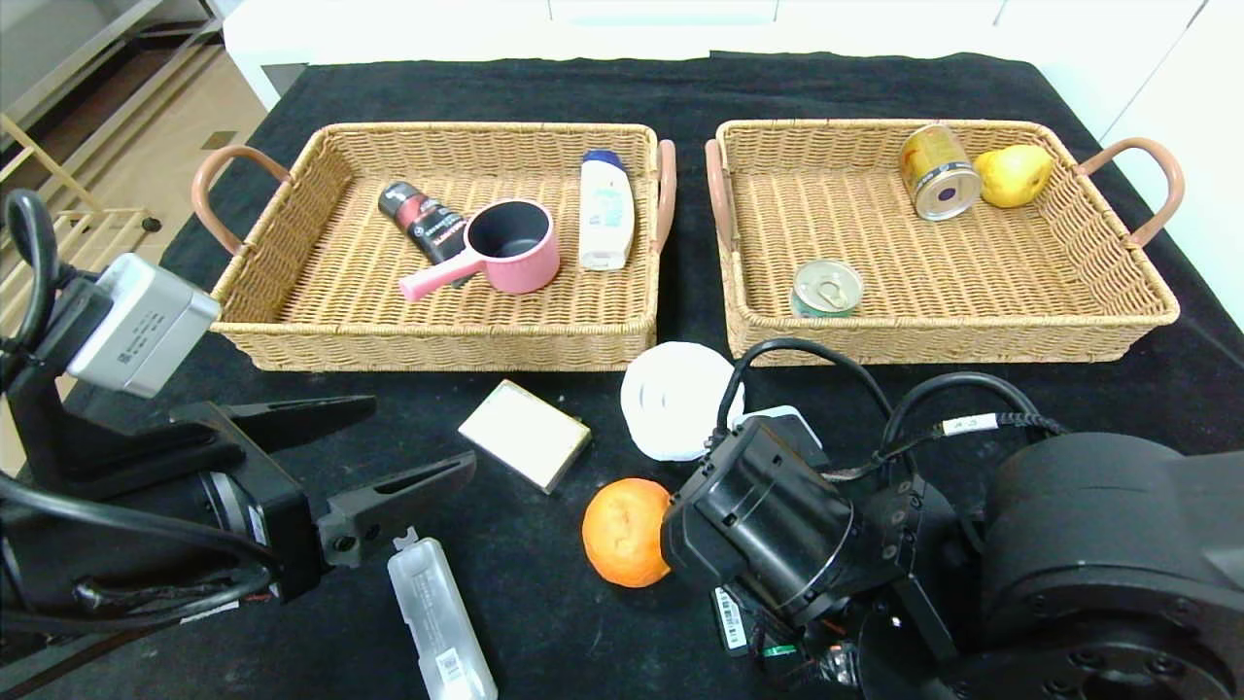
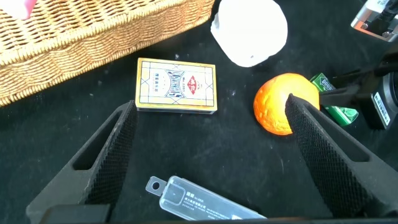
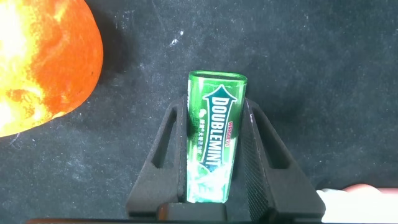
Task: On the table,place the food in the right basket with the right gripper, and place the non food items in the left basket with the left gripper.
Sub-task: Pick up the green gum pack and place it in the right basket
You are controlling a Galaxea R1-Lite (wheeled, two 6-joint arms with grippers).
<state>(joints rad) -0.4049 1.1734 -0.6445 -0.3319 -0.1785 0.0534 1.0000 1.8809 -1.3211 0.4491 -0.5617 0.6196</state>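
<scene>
My right gripper (image 3: 214,102) is low over the black table (image 1: 544,603), shut on a slim green gum pack (image 3: 212,143) that lies lengthwise between its fingers. In the head view its bulky wrist (image 1: 768,525) hides the jaws. An orange (image 1: 622,530) sits just left of that wrist. My left gripper (image 1: 423,433) hovers open and holds nothing. A flat beige box (image 1: 525,435) lies just beyond its fingers and a translucent oblong case (image 1: 439,622) beneath them. A white round tub (image 1: 671,399) stands before the baskets.
The left basket (image 1: 428,345) holds a pink pot (image 1: 510,248), a black tube (image 1: 423,222) and a white bottle (image 1: 605,209). The right basket (image 1: 972,340) holds a small tin (image 1: 826,289), a gold can (image 1: 938,172) and a yellow pear (image 1: 1014,175).
</scene>
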